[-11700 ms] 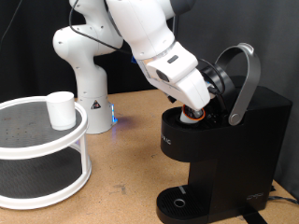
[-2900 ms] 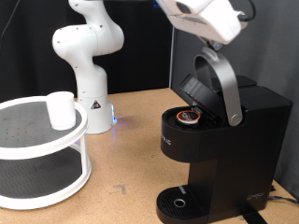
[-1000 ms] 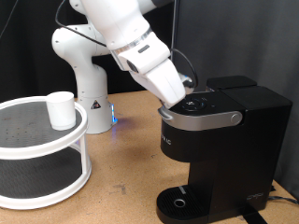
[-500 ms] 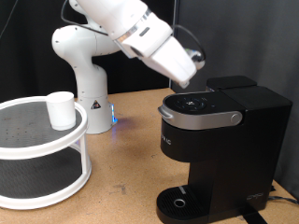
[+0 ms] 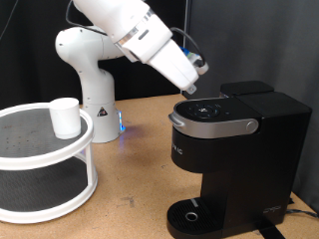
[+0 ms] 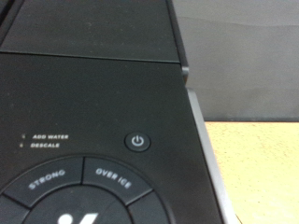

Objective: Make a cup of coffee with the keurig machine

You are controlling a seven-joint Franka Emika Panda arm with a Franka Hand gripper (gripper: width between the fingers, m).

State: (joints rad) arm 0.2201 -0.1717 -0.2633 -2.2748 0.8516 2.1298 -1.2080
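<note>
Just above the black boxy keurig machine (image 5: 234,149) hangs my tool (image 5: 200,68), at the end of the big white arm (image 5: 130,30) that slants down from the exterior view's top left. I see the tool tip a little up and to the left of the machine's round button panel (image 5: 214,113). It is near the panel but not touching it. I cannot tell if the tool's two fingers are wide or narrow, because they look small and dark in the exterior view and do not show in the wrist view. I see nothing held between them.

So the machine lies straight down and a bit to the exterior view's right of my tool. The silver-grey lid handle (image 5: 214,126) is flat and down, so the lid looks closed. My wrist view looks right onto the black top panel (image 6: 93,103), with the small round power button (image 6: 137,141) close by, and the "STRONG" and "OVER ICE" buttons beside it.

The small plain white cup (image 5: 66,117) is well apart from my tool. It stands upright on the top shelf of the round white two-level rack (image 5: 45,164) at the exterior view's left. The round drip tray (image 5: 189,215) at the foot of the machine has no cup on it. Everything sits on the brown wooden bench (image 5: 135,194).
</note>
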